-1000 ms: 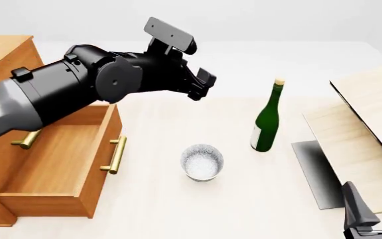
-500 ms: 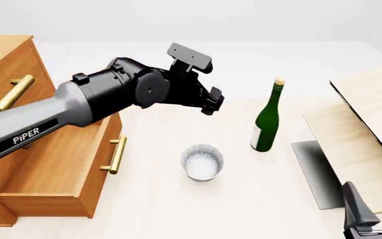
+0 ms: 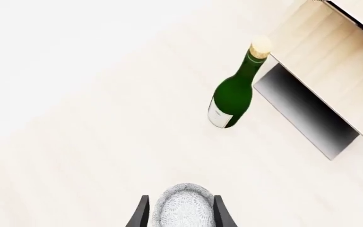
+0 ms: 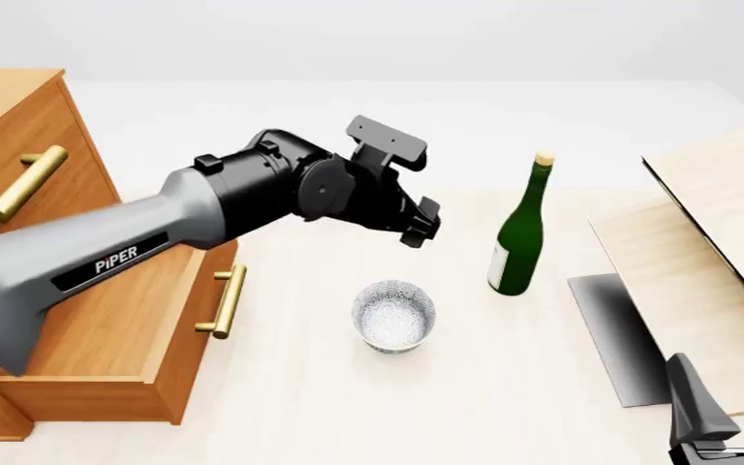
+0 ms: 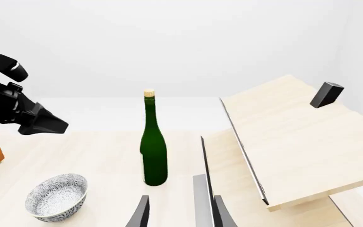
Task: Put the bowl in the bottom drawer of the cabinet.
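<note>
The bowl (image 4: 393, 315) sits upright on the surface (image 4: 476, 387), nothing inside it, just beside the pulled-out bottom drawer (image 4: 113, 320) of the cabinet (image 4: 11, 126). Above the bowl, the left pincer (image 4: 420, 225) hangs spread and touches nothing. The right pincer (image 4: 730, 399), well apart from the bowl, is spread too.

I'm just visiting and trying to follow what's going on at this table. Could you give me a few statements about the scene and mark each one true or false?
1. The bowl is already inside the bottom drawer. False: it stands on the table, to the right of the open drawer.
2. The left end effector hangs above the bowl without touching it. True.
3. The green bottle lies on its side. False: it stands upright, to the right of the bowl and beyond it.
4. The bottom drawer of the cabinet is pulled out. True.
5. The right end effector is holding the bottle. False: it sits low at the near right, apart from the bottle, with nothing between its fingers.
</note>
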You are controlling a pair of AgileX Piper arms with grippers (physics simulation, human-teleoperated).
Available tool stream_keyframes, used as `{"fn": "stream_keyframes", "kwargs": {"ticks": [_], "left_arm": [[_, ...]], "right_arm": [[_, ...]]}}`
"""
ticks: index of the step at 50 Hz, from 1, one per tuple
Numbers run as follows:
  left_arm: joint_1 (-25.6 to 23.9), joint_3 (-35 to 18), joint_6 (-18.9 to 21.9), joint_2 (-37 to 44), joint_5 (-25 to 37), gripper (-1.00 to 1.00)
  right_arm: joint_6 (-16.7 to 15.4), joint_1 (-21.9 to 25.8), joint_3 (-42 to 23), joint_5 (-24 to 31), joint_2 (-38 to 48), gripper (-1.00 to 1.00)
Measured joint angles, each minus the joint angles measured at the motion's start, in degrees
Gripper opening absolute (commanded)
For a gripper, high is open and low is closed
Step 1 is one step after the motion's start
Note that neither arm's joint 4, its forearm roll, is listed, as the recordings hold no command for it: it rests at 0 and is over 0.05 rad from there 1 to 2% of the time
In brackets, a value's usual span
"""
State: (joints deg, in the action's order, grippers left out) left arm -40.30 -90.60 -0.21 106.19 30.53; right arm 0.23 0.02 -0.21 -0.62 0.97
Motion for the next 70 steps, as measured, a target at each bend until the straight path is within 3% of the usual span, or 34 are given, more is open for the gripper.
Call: {"fn": "stream_keyframes", "kwargs": {"ticks": [29, 70], "left_arm": [[-4.24, 2.04, -2.70, 2.40, 0.42, 1.00], [-5.08, 0.67, -3.39, 7.57, 4.35, 1.00]], "right_arm": [[0.00, 0.00, 0.00, 0.00, 0.00, 1.00], [0.00, 0.00, 0.00, 0.00, 0.00, 1.00]]}}
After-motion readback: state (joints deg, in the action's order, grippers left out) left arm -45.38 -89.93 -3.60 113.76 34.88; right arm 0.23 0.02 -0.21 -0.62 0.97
